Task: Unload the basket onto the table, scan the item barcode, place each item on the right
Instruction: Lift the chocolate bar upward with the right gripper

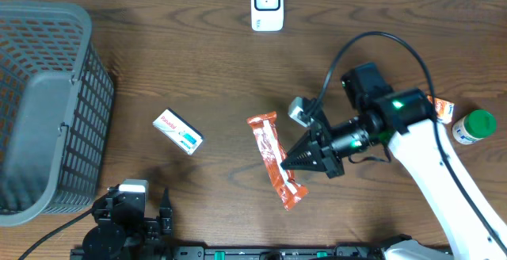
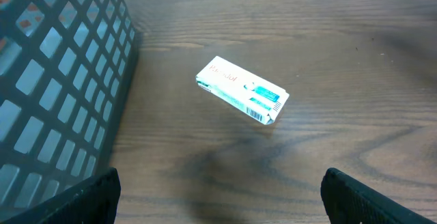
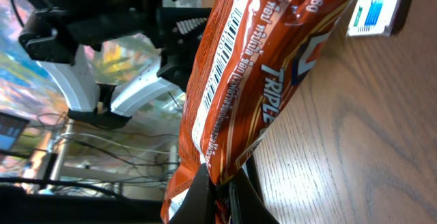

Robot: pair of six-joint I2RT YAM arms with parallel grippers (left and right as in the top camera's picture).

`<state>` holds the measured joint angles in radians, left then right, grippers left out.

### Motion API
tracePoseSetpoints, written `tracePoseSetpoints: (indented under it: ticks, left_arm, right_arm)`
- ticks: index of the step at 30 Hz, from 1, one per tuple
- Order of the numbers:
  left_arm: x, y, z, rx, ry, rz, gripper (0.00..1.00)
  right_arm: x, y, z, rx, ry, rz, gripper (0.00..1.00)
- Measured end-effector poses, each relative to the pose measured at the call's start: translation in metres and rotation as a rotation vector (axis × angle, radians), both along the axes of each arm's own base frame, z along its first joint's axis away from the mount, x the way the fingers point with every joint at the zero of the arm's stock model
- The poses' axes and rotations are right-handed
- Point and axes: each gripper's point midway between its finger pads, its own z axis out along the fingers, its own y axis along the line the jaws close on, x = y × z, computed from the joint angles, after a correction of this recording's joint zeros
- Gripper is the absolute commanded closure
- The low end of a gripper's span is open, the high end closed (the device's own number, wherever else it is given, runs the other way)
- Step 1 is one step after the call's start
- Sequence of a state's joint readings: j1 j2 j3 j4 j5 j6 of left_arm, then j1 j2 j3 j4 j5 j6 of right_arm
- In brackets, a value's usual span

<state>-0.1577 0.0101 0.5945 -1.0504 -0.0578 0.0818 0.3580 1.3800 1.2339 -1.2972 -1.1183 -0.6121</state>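
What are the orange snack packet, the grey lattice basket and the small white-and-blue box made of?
The orange snack packet looks like thin glossy plastic film: it creases and catches light. The grey lattice basket seems matt moulded plastic, given its uniform grid holes. The small white-and-blue box is probably thin printed card, judging by its crisp folded edges.

Overhead and right wrist share packet (image 1: 268,141)

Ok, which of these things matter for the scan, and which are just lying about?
In the job: orange snack packet, right claw shut on it, white scanner at the table's far edge.
Lying about: grey basket, white-and-blue box, green-capped bottle.
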Motion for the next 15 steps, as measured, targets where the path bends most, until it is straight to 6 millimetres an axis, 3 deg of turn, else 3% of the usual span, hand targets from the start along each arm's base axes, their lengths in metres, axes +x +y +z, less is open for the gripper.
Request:
tracePoseSetpoints:
  ticks: [4,9,12,15]
  left_arm:
    - [0.000,0.000,0.000,0.000,0.000,0.000,0.07]
    - [0.000,0.000,0.000,0.000,0.000,0.000,0.07]
    - [0.000,0.000,0.000,0.000,0.000,0.000,0.07]
    - [0.000,0.000,0.000,0.000,0.000,0.000,0.07]
  right_arm:
    - [-0.008,-0.004,0.013,0.009,-0.035,-0.014,0.99]
    - [-0.006,-0.005,0.010,-0.022,-0.037,-0.037,0.99]
    - [0.010,-0.007,0.001,-0.085,-0.081,-0.086,0.99]
    - [0.041,-0.012,-0.013,-0.191,-0.167,-0.189,0.99]
